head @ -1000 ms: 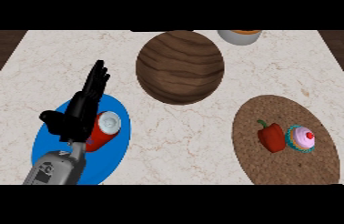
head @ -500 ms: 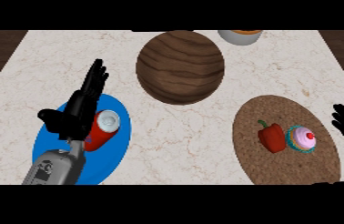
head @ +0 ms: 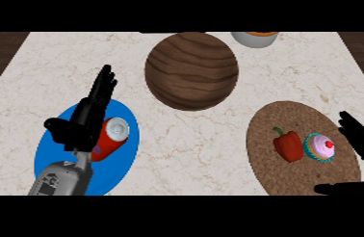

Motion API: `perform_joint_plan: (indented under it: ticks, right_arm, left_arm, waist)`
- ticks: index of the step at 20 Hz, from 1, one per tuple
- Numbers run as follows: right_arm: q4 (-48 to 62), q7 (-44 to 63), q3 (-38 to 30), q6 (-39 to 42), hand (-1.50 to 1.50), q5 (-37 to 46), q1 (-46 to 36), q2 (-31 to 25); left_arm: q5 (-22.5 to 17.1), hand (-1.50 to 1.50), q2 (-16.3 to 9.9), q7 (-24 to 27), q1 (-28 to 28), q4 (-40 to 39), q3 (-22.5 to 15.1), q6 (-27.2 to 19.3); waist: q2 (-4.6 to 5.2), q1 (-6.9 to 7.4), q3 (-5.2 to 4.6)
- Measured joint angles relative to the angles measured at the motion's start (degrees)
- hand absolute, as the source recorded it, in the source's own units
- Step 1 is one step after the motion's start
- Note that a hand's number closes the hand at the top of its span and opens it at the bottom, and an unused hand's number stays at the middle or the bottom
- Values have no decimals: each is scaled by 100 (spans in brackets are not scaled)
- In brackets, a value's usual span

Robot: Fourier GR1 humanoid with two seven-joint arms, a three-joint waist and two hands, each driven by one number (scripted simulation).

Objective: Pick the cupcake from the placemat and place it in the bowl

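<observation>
The cupcake (head: 321, 147), pink frosting with a red cherry in a teal wrapper, sits on the brown round placemat (head: 284, 176) at the right, beside a red bell pepper (head: 288, 145). The large wooden bowl (head: 190, 69) stands at the top centre. My right hand (head: 350, 127) comes in at the right edge, fingers straight just right of the cupcake, thumb (head: 338, 189) low at the placemat's near edge, not touching the cupcake. My left hand (head: 86, 117) rests open over the blue plate (head: 118, 169), fingers pointing up.
A red soda can (head: 110, 138) lies on the blue plate next to my left hand. A grey cup (head: 253, 38) with orange contents stands at the back, right of the bowl. Dark floor shows past the counter's far corners.
My right hand has come further into view at the right edge, closing in on the cupcake; its thumb now shows below. The left hand has stayed where it was.
</observation>
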State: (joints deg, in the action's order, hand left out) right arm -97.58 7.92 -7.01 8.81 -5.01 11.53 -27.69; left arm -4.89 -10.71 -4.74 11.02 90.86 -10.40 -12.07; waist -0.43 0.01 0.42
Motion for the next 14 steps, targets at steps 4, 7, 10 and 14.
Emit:
perform_joint_plan:
  ticks: [4,7,10,14]
  right_arm:
    - [281,-8,32,-131,-150,506,-102,-15]
    - [643,-21,92,-168,-150,827,-366,1]
    - [895,-147,155,-91,-150,1011,-468,58]
    - [904,-309,333,2,150,1233,-493,169]
  left_arm:
    - [7,0,28,-25,35,-44,75,61]
    - [77,0,114,7,64,-85,78,50]
    - [123,0,151,66,31,-95,107,99]
    - [69,0,108,120,29,-125,263,241]
  waist:
    - [6,-3,-3]
    - [7,3,-4]
    - [4,1,-3]
    - [1,-5,-1]
